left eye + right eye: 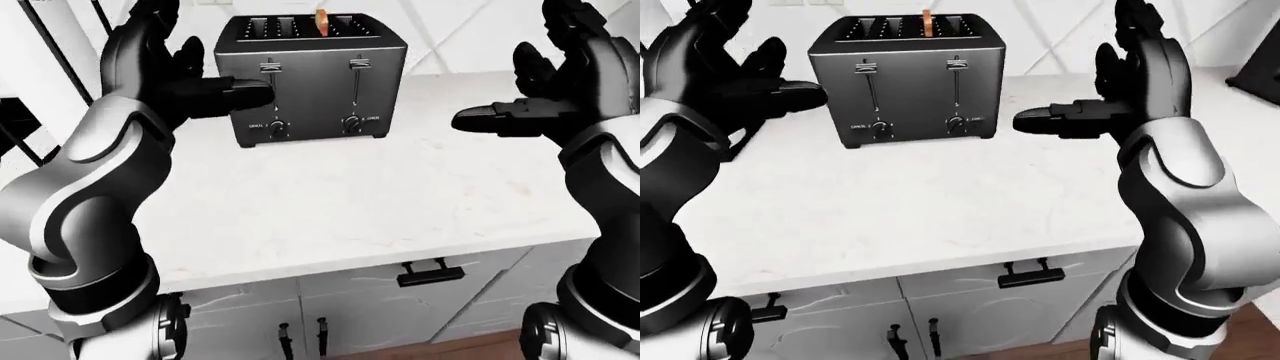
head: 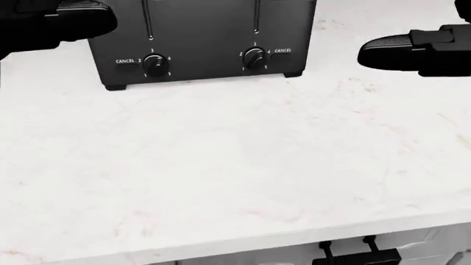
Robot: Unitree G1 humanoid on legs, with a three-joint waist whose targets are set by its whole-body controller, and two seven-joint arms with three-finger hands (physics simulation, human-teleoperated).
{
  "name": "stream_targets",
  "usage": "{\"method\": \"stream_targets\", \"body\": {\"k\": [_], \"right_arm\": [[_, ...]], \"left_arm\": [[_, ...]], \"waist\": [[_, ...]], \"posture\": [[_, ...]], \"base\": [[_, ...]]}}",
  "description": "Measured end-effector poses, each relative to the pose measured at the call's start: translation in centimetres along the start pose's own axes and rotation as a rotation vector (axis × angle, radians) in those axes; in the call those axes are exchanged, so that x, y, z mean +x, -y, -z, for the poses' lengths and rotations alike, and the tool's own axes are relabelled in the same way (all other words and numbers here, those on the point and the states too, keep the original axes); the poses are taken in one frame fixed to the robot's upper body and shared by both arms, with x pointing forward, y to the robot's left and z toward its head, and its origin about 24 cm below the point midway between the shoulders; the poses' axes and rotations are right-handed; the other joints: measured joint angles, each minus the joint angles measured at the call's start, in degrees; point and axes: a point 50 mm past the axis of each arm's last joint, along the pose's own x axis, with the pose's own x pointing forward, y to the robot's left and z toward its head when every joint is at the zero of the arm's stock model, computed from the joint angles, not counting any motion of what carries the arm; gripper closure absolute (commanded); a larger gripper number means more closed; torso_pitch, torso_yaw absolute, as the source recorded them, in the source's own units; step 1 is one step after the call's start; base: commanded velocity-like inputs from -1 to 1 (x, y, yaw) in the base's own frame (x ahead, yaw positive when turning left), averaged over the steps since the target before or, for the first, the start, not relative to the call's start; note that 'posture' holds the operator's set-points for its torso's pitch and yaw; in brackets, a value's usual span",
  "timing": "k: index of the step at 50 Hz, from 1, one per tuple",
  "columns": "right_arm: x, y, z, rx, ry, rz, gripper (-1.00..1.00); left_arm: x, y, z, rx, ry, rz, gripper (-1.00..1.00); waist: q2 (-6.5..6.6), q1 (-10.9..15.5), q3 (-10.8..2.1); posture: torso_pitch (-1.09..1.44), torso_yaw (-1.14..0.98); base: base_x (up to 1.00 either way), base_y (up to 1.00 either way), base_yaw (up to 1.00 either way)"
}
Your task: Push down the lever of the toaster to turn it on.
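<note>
Here, a black four-slot toaster (image 1: pixel 312 82) is seen standing on the white marble desk (image 1: pixel 370 195), toward the top of the eye views, with a slice of bread (image 1: pixel 322 20) protruding from one of its slots. Two levers are mounted on its near face, the left lever (image 1: pixel 269 69) and the right lever (image 1: pixel 358 62), both raised near the tops of their tracks. Below them two dials (image 2: pixel 154 62) and CANCEL labels are shown.

The left robot hand (image 1: pixel 185 79) is held open at the left of the toaster, its fingers spread and nothing gripped. One finger (image 1: pixel 240 94) is extended toward the toaster's near face, its tip just below the left lever; whether the toaster is touched cannot be told.

The right robot hand (image 1: pixel 1095 90) is likewise held open and empty, raised above the desk to the right of the toaster and apart from it, with one finger (image 1: pixel 1045 120) pointed leftward toward the toaster's side.

Under the desk, white cabinet fronts with black handles (image 1: pixel 1030 276) are visible
</note>
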Motion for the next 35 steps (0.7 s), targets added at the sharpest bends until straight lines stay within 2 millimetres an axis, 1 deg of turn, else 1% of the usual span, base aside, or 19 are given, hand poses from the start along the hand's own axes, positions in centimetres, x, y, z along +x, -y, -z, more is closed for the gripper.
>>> {"method": "stream_targets", "body": {"k": [2, 4, 6, 8, 10, 12, 14, 16, 18, 20, 21, 23, 27, 29, 31, 35], "right_arm": [[0.2, 0.1, 0.5, 0.000, -0.027, 0.011, -1.00], [0.3, -0.1, 0.8, -0.004, -0.049, 0.005, -1.00], [0.3, -0.3, 1.0, -0.007, -0.059, -0.005, -1.00], [0.3, -0.4, 1.1, -0.010, -0.060, -0.011, -1.00], [0.3, -0.4, 0.9, -0.012, -0.054, -0.014, -1.00], [0.2, -0.5, 1.1, -0.019, -0.058, -0.020, -1.00], [0.2, -0.4, 1.2, -0.029, -0.066, -0.016, -1.00], [0.2, -0.2, 1.0, -0.027, -0.062, -0.005, -1.00], [0.2, -0.4, 0.8, -0.027, -0.049, -0.013, -1.00], [0.2, -0.9, 0.6, -0.025, -0.039, -0.038, -1.00], [0.2, -1.0, 0.5, -0.027, -0.035, -0.049, -1.00], [0.2, -0.9, 0.5, -0.030, -0.039, -0.047, -1.00], [0.3, -0.2, 0.7, -0.029, -0.052, -0.004, -1.00], [0.3, 0.0, 0.8, -0.032, -0.060, 0.010, -1.00], [0.3, 0.1, 0.9, -0.035, -0.067, 0.019, -1.00], [0.3, 0.2, 0.8, -0.038, -0.063, 0.027, -1.00]], "left_arm": [[0.2, 0.1, 0.5, 0.003, -0.037, 0.008, -1.00], [0.4, 0.0, 0.8, 0.005, -0.060, 0.003, -1.00], [0.4, -0.1, 0.8, 0.005, -0.059, -0.004, -1.00], [0.3, -0.2, 0.6, 0.005, -0.046, -0.007, -1.00], [0.3, -0.2, 0.4, 0.004, -0.033, -0.009, -1.00], [0.2, -0.4, 0.4, 0.002, -0.032, -0.017, -1.00], [0.4, -0.3, 0.5, -0.001, -0.048, -0.018, -1.00], [0.4, -0.1, 0.7, 0.006, -0.065, -0.012, -1.00], [0.2, -0.4, 0.4, 0.007, -0.053, -0.025, -1.00], [0.0, -1.0, -0.3, 0.006, -0.021, -0.052, -1.00], [-0.2, -1.1, -0.5, 0.002, 0.000, -0.064, -1.00], [-0.1, -1.0, -0.5, 0.000, 0.007, -0.062, -1.00], [0.2, -0.2, 0.6, 0.005, -0.041, -0.019, -1.00], [0.3, -0.1, 1.0, 0.006, -0.058, -0.009, -1.00], [0.3, -0.1, 1.2, 0.006, -0.063, -0.006, -1.00], [0.3, -0.2, 1.1, 0.003, -0.053, -0.012, -1.00]], "waist": [[0.54, 0.0, 0.48], [1.61, -0.1, 0.94], [2.82, -0.4, 1.14], [4.07, -0.8, 0.89], [5.72, -1.2, 0.14], [4.90, -1.0, 0.20], [4.15, -0.8, -0.29], [3.09, 0.0, -0.52], [1.89, 0.7, -0.81], [0.76, 0.8, -0.90], [0.82, 0.7, -0.86], [1.60, 0.5, -0.97], [3.17, -0.1, -0.60], [3.70, -0.4, -0.40], [3.83, -0.5, -0.31], [3.63, -0.7, -0.57]], "posture": [[0.00, 0.00], [0.00, 0.00], [0.00, 0.00], [0.00, 0.00], [0.00, 0.00], [0.00, 0.00], [0.00, 0.00], [0.00, 0.00], [0.00, 0.00], [0.00, 0.00], [0.00, 0.00], [0.00, 0.00], [0.00, 0.00], [0.00, 0.00], [0.00, 0.00], [0.00, 0.00]], "base": [[0.00, 0.00, 0.00], [0.00, 0.00, 0.00], [0.00, 0.00, 0.00], [0.00, 0.00, 0.00], [0.00, 0.00, 0.00], [0.00, 0.00, 0.01], [0.00, 0.00, 1.00], [0.00, 0.00, 1.00], [0.00, 0.00, 0.95], [0.00, 0.00, 0.00], [0.00, 0.00, 0.00], [0.00, 0.00, 0.00], [0.00, 0.00, 0.00], [0.00, 0.00, 0.00], [0.00, 0.00, 0.00], [0.00, 0.00, 0.00]]}}
